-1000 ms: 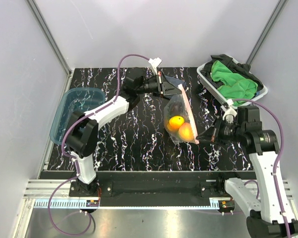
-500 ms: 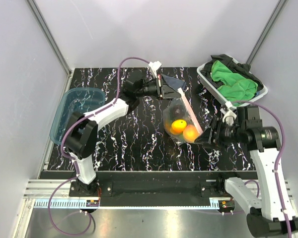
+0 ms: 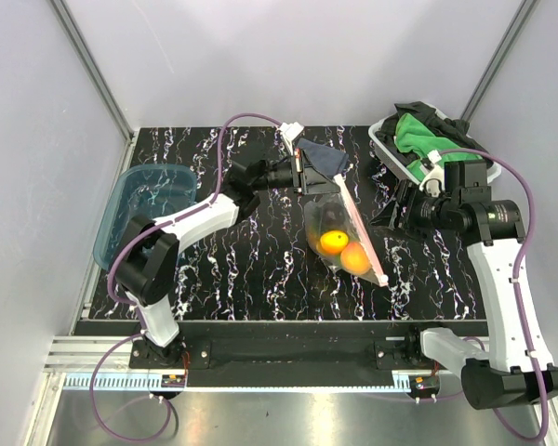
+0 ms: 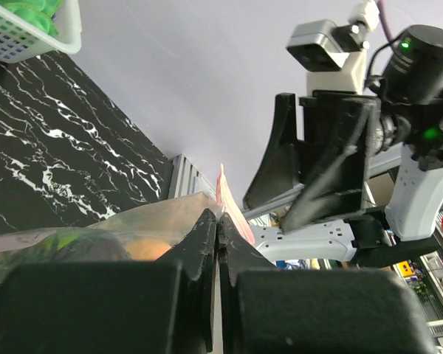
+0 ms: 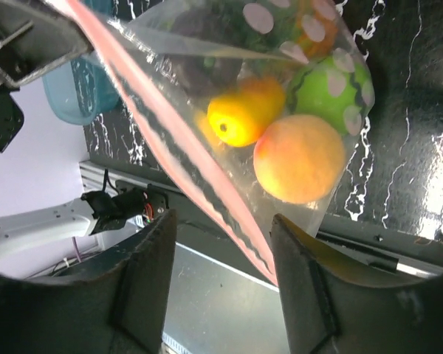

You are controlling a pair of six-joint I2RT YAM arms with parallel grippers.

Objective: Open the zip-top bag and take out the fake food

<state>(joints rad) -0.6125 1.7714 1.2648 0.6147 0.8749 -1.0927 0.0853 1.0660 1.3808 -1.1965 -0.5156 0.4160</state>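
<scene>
jaws of left gripper (image 3: 307,173) clench the zip-top bag (image 3: 340,232) at its 12 o'clock corner; right gripper (image 3: 393,212) gapes, released, at 3 o'clock.

A black tabletop (image 3: 260,269) veined with white marbling fills the middle. Plain pale grey-lilac walls (image 3: 288,56) close it in at 9, 12 and 3 o'clock, with slanting aluminium posts (image 3: 91,74) at 11 and 1 o'clock. At 6 o'clock runs a slotted aluminium rail (image 3: 288,358), then a brushed metal surface (image 3: 307,418). The light is soft and even.
</scene>
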